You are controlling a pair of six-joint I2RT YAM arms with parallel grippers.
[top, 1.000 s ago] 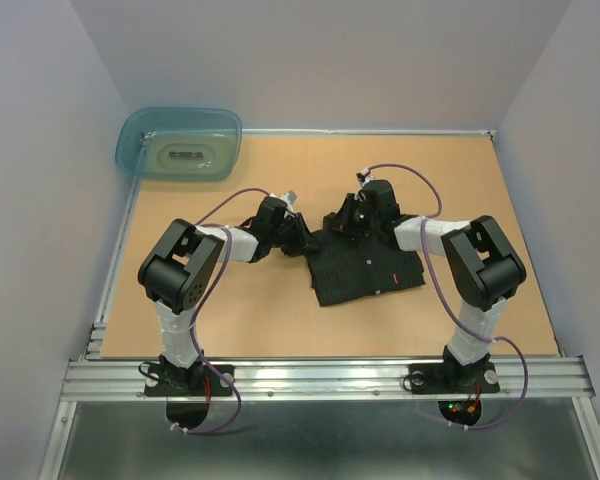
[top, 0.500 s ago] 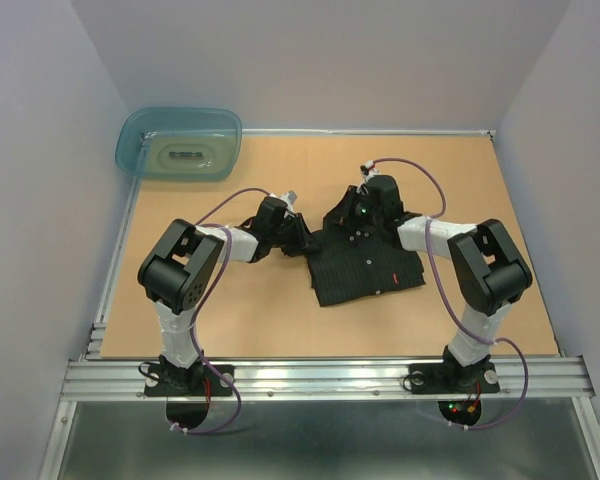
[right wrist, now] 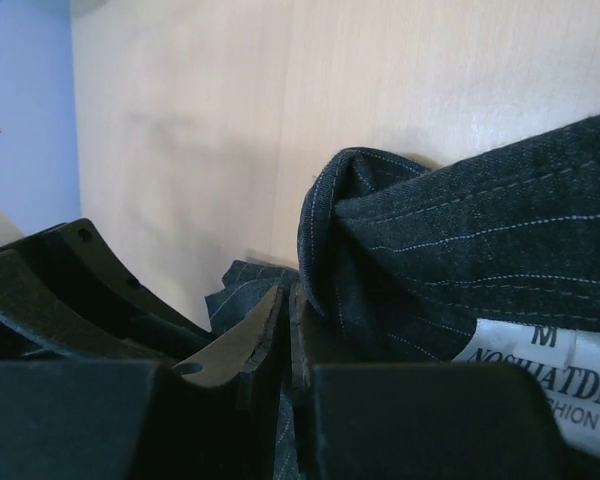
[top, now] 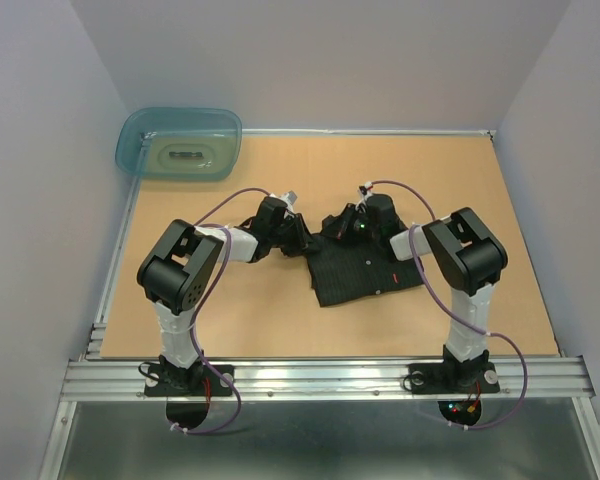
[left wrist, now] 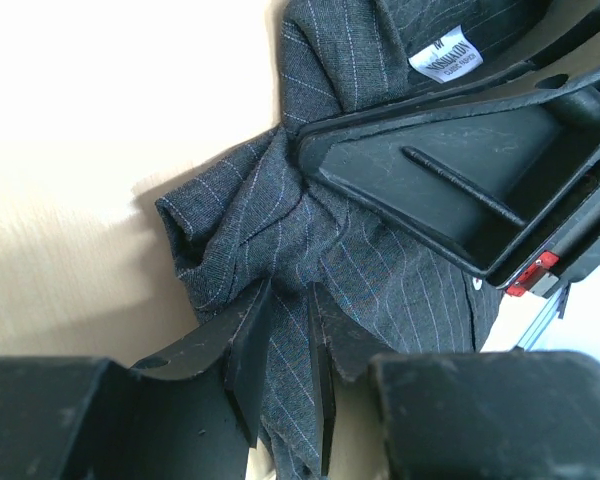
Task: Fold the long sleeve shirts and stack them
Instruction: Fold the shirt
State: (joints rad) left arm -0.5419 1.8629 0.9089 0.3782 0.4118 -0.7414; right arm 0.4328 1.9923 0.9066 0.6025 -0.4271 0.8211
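Note:
The black pinstriped long sleeve shirt [top: 365, 268] lies half folded in the middle of the table, its small red tag showing. My left gripper [top: 298, 236] is at the shirt's upper left corner and holds a bunched fold of cloth [left wrist: 280, 300]. My right gripper [top: 344, 224] is at the collar edge, close to the left one, with its jaws pressed together on a thin layer of cloth [right wrist: 292, 330]. The white neck label [right wrist: 540, 375] shows beside it. The right gripper's body [left wrist: 460, 170] fills the upper right of the left wrist view.
A translucent teal plastic tub [top: 180, 143] stands at the back left corner of the table. Pale walls close in the left, back and right sides. A metal rail [top: 320, 378] runs along the near edge by the arm bases.
My right gripper has moved down and slightly toward me, and its elbow has swung inward. The shirt's top edge has bunched. The left arm has stayed still.

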